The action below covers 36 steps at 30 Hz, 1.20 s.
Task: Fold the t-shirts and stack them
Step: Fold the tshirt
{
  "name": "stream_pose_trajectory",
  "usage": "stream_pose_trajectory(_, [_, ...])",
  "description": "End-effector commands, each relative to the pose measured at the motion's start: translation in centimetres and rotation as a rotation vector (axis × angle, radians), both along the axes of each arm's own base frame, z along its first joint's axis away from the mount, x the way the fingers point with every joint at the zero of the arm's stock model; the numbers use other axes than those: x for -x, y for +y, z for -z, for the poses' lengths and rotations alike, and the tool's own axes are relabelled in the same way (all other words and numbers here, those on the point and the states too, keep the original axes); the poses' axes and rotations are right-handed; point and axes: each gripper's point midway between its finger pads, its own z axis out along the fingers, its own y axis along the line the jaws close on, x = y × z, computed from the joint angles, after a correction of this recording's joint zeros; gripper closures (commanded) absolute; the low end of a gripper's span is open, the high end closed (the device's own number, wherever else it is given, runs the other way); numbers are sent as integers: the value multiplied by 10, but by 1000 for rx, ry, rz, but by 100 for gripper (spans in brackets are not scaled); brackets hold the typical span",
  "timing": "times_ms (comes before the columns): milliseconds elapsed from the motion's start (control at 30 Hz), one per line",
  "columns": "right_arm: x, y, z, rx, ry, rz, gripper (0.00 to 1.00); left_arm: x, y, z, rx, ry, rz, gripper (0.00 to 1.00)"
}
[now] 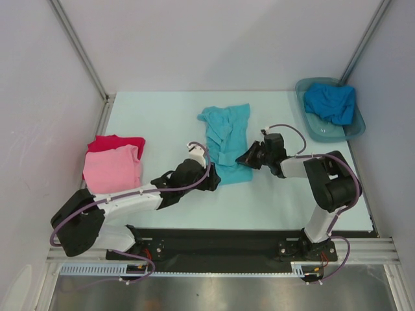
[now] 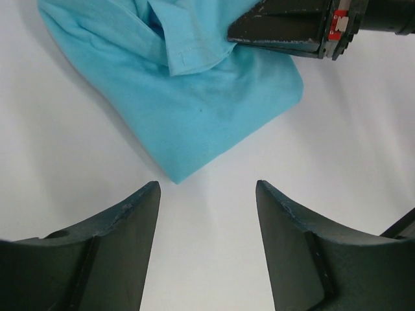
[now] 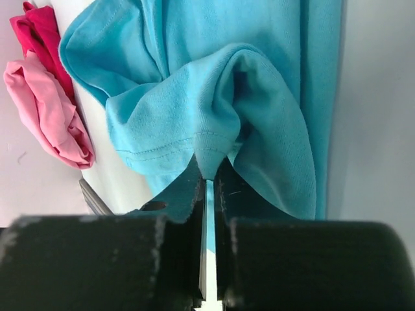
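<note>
Setup's basically a little booth: plain white panels for the back wall (image 1: pixel 220 39), left wall (image 1: pixel 39 97) and right wall (image 1: pixel 395 97), with aluminium posts running up the back corners (image 1: pixel 78 48) (image 1: pixel 366 42). The table (image 1: pixel 162 116) has a pale mint top. A black plate (image 1: pixel 220 243) and a slotted aluminium rail (image 1: pixel 220 264) run along its near edge, with brushed metal (image 1: pixel 220 291) below. Lighting's soft and even, shadows faint.

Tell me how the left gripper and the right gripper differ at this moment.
The left gripper is open and holds nothing, while the right gripper is shut on a fold of the turquoise t-shirt. The left gripper sits just off the shirt's near corner, and the right gripper is at the shirt's right edge, with cloth bunched up from its pinch. Both are dark two-finger grippers working at the same shirt.
</note>
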Motion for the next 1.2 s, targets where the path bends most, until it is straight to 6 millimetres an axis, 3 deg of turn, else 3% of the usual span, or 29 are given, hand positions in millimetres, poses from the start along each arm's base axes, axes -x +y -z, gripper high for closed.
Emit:
stream_pose_trajectory(0, [-14,10,-16,-22,-64,-13,100,2,-3,-5,27,-14,-15,34])
stream_pose_trajectory(233, [-33,12,-28,-35,-79,-11,100,8,-5,0,21,-8,-7,34])
stream_pose_trajectory(500, [-72,16,-45,-65,-112,3,100,21,-10,11,15,17,13,34])
stream_pose_trajectory(733, [-90,6,-31,-63,-86,43,99,25,-6,11,14,14,12,35])
stream_pose_trajectory(833, [-99,6,-32,-67,-91,45,68,26,-5,15,6,20,16,35])
stream_pose_trajectory(867, [-102,5,-34,-66,-97,48,53,26,-4,14,8,18,14,35])
stream_pose_trajectory(900, [-102,5,-34,-66,-98,51,46,26,-3,16,3,19,10,35])
stream_pose_trajectory(1000, [-99,2,-42,-70,-112,60,37,27,0,18,2,21,2,35])
stream_pose_trajectory(1033, [-100,1,-58,-83,-150,61,36,27,0,19,1,22,2,35])
stream_pose_trajectory(1133, [-91,-6,-69,-77,-179,73,36,29,4,22,1,27,-5,35])
stream_pose_trajectory(1167, [-89,-9,-85,-72,-215,77,36,30,5,23,0,30,-8,35])
